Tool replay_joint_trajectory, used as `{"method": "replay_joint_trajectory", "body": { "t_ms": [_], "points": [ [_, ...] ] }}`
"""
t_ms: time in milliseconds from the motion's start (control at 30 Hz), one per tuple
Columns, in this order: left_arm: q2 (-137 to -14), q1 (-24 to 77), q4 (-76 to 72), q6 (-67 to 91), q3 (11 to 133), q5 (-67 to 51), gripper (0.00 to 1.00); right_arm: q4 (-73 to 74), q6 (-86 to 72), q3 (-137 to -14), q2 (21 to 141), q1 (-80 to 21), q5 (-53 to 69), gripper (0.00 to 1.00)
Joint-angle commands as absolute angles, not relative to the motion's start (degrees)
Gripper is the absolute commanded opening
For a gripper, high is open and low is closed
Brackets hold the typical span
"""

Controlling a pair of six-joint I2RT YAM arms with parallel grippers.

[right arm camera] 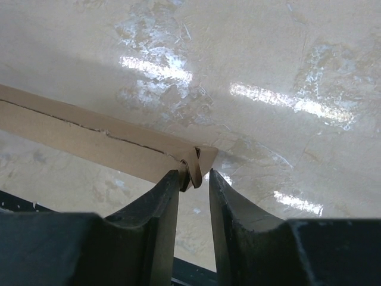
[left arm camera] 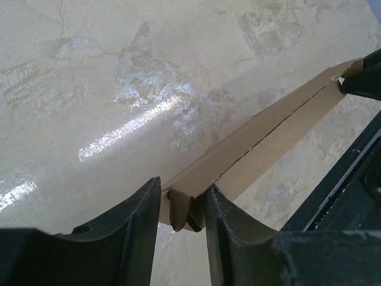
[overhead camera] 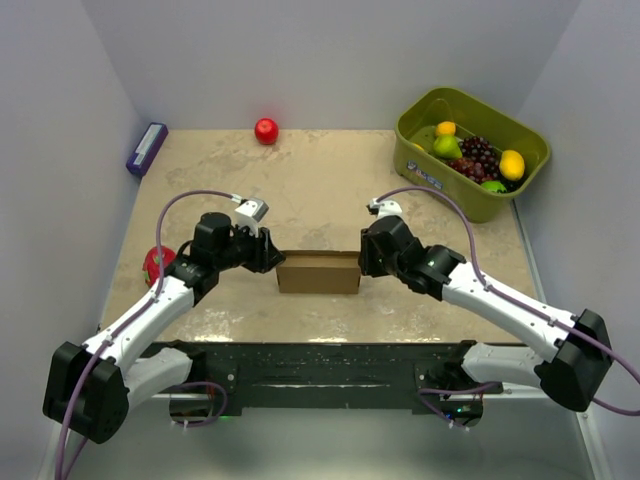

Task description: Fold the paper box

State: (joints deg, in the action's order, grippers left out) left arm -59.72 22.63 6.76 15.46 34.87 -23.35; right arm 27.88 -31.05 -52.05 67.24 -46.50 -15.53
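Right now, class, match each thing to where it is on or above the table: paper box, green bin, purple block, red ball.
Things:
1. paper box
2. green bin
3. purple block
4. red ball

Places:
A. far left corner
B. centre
C. far edge, between the corners
D. far right corner

Pairs: 1-B, 2-D, 3-A, 4-C

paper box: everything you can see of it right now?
The paper box is plain brown thin cardboard, folded into a low long rectangle with a seam running its length, held up above the middle of the table. Its left end looks pinched in the left gripper; its folded right corner sits inside the open right gripper.
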Motion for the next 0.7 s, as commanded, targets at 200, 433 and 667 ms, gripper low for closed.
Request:
{"method": "replay_joint_trajectory", "body": {
  "t_ms": [200, 433, 667],
  "points": [
    [-60.4, 23.0, 8.2, 15.3, 34.7, -23.5, 0.38, 29.8, -31.7, -55.7, 63.5, -46.6, -16.8, 0.4],
    [-60.2, 23.2, 8.2, 15.3, 34.7, -23.3, 0.37, 29.7, -30.3, -55.8, 64.9, -46.7, -17.1, 0.27],
    [-60.3, 23.3, 8.3, 15.2, 34.7, -23.2, 0.36, 28.2, -29.7, -55.8, 66.4, -46.7, -16.9, 0.1]
  ]
}}
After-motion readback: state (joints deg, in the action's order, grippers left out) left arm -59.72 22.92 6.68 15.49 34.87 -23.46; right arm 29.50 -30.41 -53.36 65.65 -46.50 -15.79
